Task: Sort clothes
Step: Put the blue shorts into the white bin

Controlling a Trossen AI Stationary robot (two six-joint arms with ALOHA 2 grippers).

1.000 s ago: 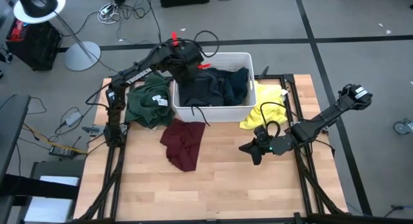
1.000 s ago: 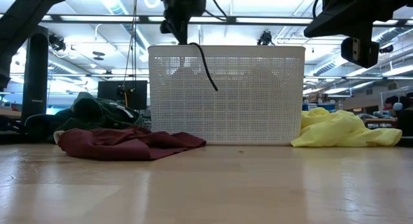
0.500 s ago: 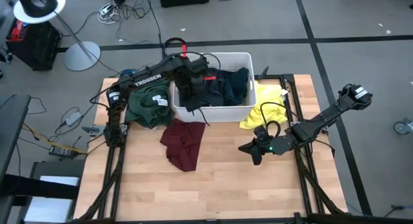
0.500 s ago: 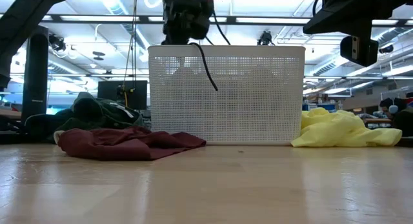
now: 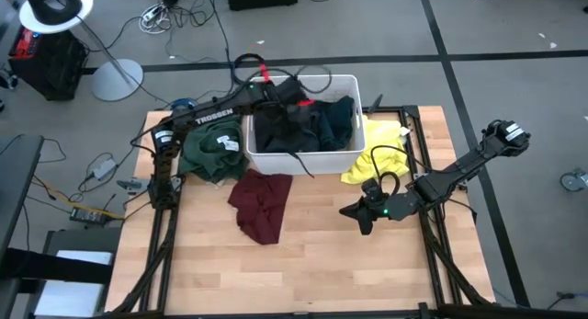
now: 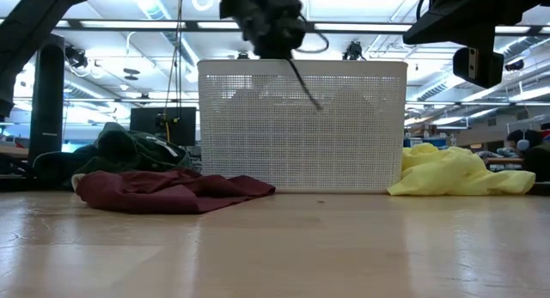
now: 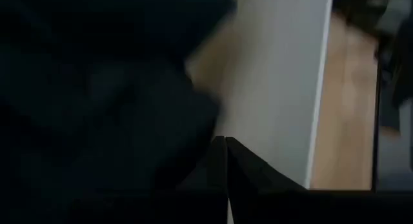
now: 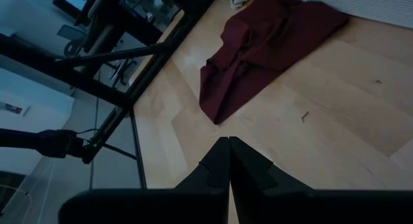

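Observation:
My left gripper (image 5: 287,91) is over the white tub (image 5: 335,78), shut among the dark grey-green jacket (image 5: 276,126) that fills the tub with other dark clothes (image 5: 335,121). The jacket's black cord (image 5: 301,163) hangs over the tub's near wall and also shows in the low view (image 6: 308,88). A green top (image 5: 209,149) lies left of the tub, a maroon piece (image 5: 260,201) in front of it, and a yellow piece (image 5: 377,158) to its right. My right gripper (image 5: 354,211) is shut and empty above the table. My left gripper comes at the dark jacket (image 7: 116,108) from above, inside the tub. The shut fingers (image 7: 216,166) are sunk in dark cloth, which hides the place of contact. The cord hangs below the gripper, outside the tub's near wall.
The tub's white wall (image 7: 277,88) stands close past my left fingers. Bare wooden table (image 5: 312,264) lies between the tub and the near edge. The maroon piece also shows in the right wrist view (image 8: 264,50). A black frame runs along both table sides.
My left gripper has gone toward the table's right edge over the tub. The jacket's cord has swung the same way along the tub's near wall, and the dark cloth under the gripper has shifted with it.

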